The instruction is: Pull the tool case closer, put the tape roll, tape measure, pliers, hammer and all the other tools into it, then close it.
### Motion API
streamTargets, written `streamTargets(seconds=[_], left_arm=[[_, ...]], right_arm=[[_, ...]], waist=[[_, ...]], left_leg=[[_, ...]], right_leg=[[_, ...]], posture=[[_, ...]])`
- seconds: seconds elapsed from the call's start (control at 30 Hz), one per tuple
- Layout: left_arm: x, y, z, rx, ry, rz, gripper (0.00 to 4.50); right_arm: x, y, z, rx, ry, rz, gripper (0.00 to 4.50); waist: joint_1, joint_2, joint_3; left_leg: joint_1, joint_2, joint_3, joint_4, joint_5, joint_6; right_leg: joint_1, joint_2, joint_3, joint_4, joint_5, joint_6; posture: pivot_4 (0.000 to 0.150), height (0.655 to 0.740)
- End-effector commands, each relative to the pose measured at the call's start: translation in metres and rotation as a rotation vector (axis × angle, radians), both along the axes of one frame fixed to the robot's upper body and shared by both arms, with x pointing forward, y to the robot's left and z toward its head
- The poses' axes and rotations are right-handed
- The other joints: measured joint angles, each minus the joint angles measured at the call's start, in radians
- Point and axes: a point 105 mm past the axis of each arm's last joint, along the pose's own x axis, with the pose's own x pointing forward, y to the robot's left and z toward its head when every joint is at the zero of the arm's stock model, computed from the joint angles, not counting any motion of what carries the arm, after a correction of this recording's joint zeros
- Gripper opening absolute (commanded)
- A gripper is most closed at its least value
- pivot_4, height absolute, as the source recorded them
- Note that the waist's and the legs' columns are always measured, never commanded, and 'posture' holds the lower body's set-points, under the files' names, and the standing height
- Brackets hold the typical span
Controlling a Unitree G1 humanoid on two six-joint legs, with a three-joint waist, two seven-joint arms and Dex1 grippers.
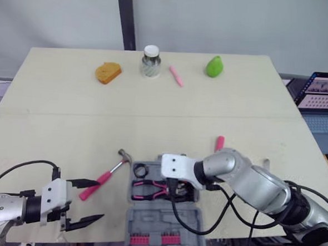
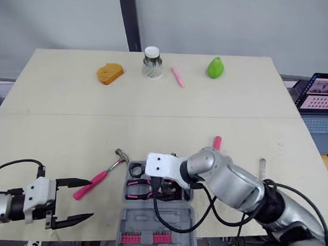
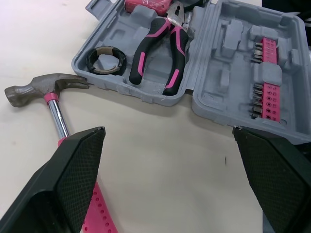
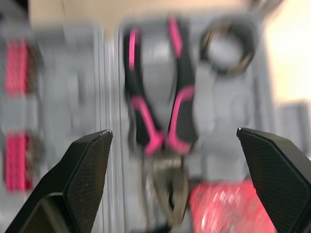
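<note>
The grey plastic tool case (image 1: pixel 166 226) lies open at the pale table's (image 1: pixel 70 106) near edge. It holds the black-and-pink pliers (image 3: pixel 147 51), the dark tape roll (image 3: pixel 91 61) and a blurred red lump, perhaps the tape measure. The right gripper (image 4: pixel 173 131) hovers above it, fingers spread. The left gripper (image 1: pixel 97 200), equally spread, sits beside the pink-handled steel hammer (image 1: pixel 106 177). It should straddle the handle squarely before closing.

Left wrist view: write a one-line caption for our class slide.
Open left gripper hovers by the hammer, beside the open case holding pliers and tape roll.
</note>
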Motion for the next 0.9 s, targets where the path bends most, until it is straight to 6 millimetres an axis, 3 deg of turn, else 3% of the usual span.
streamTargets(seconds=[0.03, 0.1, 0.3, 0.33, 0.67, 0.9], left_arm=[[0.001, -0.009, 0.006, -0.013, -0.028, -0.026, 4.5], [0.003, -0.01, 0.006, -0.017, -0.032, -0.027, 4.5], [0.008, -0.01, 0.005, -0.018, -0.045, -0.028, 4.5], [0.008, -0.011, 0.005, -0.019, -0.047, -0.027, 4.5], [0.011, -0.012, 0.005, -0.021, -0.056, -0.024, 4.5], [0.012, -0.012, 0.005, -0.022, -0.062, -0.021, 4.5]], right_arm=[[0.007, 0.006, 0.007, 0.103, -0.042, -0.03, 4.21], [0.011, 0.01, 0.004, 0.155, -0.047, -0.045, 3.54], [0.018, 0.021, -0.006, 0.263, -0.04, -0.083, 0.36], [0.019, 0.023, -0.009, 0.281, -0.031, -0.089, 0.05], [0.015, 0.017, -0.038, 0.273, 0.026, -0.1, 0.05], [0.014, 0.017, -0.043, 0.256, 0.035, -0.095, 0.05]], waist=[[0.001, 0.0, 0.0], [0.001, -0.001, -0.001], [0.0, -0.001, -0.001], [0.0, -0.001, -0.001], [0.0, -0.001, -0.001], [0.001, -0.001, -0.001]], left_leg=[[0.0, 0.0, 0.0, 0.0, 0.0, 0.0], [0.0, 0.0, 0.0, 0.0, 0.0, 0.0], [0.001, 0.0, 0.001, 0.0, 0.0, 0.0], [0.001, 0.0, 0.001, 0.0, 0.0, 0.0], [0.001, 0.0, 0.001, 0.0, 0.0, 0.0], [0.001, 0.0, 0.001, 0.0, 0.0, 0.0]], right_leg=[[0.0, 0.0, 0.0, 0.0, 0.0, 0.0], [0.0, 0.0, 0.0, 0.0, 0.0, 0.0], [0.0, 0.0, 0.0, 0.0, 0.0, 0.0], [0.0, 0.0, 0.0, 0.0, 0.0, 0.0], [0.0, 0.0, 0.0, 0.0, 0.0, 0.0], [0.0, 0.0, 0.0, 0.0, 0.0, 0.0]], posture=[[0.15, 0.74], [0.15, 0.74], [0.15, 0.74], [0.15, 0.74], [0.15, 0.74], [0.15, 0.74]])
